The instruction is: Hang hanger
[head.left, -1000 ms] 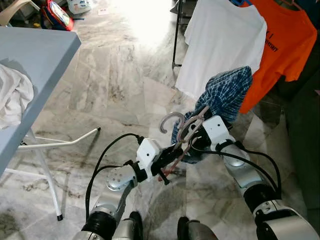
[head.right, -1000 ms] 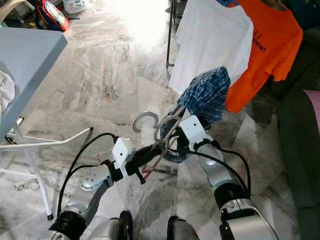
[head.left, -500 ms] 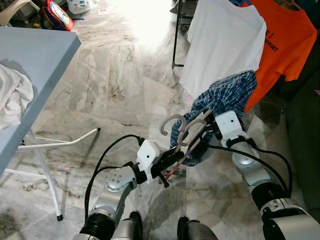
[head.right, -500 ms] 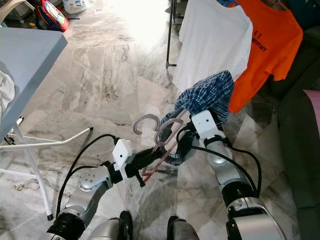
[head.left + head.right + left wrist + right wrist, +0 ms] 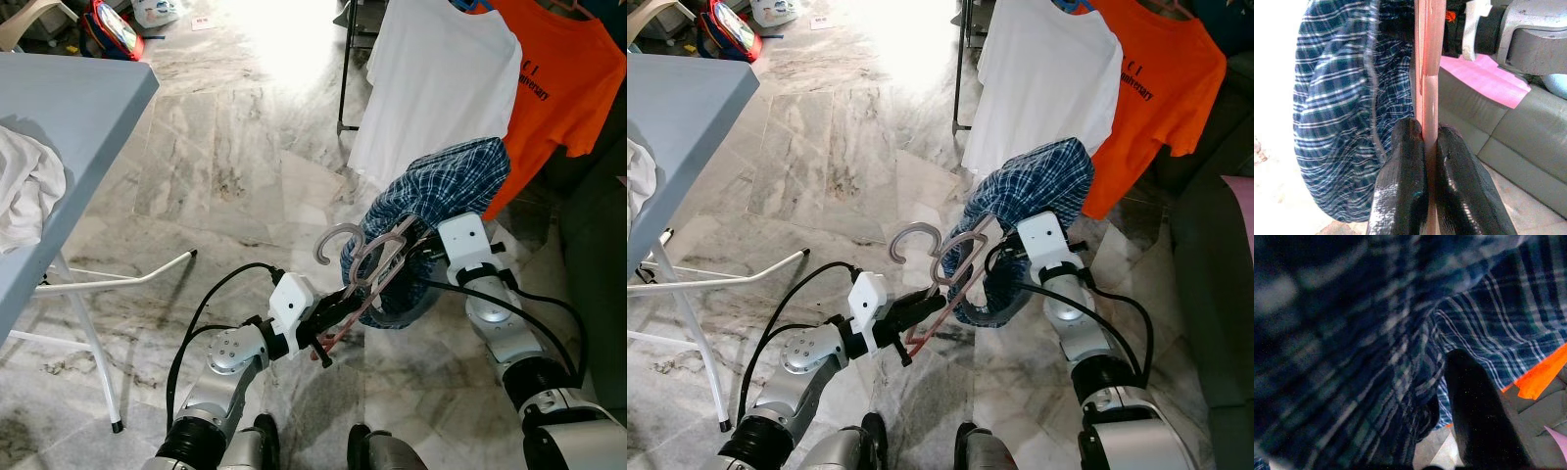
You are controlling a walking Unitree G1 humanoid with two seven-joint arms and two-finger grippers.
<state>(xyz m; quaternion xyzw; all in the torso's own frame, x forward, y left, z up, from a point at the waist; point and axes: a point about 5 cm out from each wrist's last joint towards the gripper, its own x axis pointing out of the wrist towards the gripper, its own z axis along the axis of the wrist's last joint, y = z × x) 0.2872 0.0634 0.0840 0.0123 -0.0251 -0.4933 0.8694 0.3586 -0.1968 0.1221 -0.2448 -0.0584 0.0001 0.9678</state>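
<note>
Your left gripper reaches forward, pinching the pink hanger. Your raised right gripper is buried in the plaid shirt, grip unclear. The orange shirt's print is illegible.

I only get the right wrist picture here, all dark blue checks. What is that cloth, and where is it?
Observer: It is a blue plaid garment, draped over the right hand and held up in front of the robot.
Operator: Is a hanger involved?
Observer: Yes. The left hand is shut on the pinkish hanger, whose hook end points up beside the cloth.
Operator: Where would it hang?
Observer: Likely on the rack behind, where a white T-shirt and an orange T-shirt already hang.
</note>
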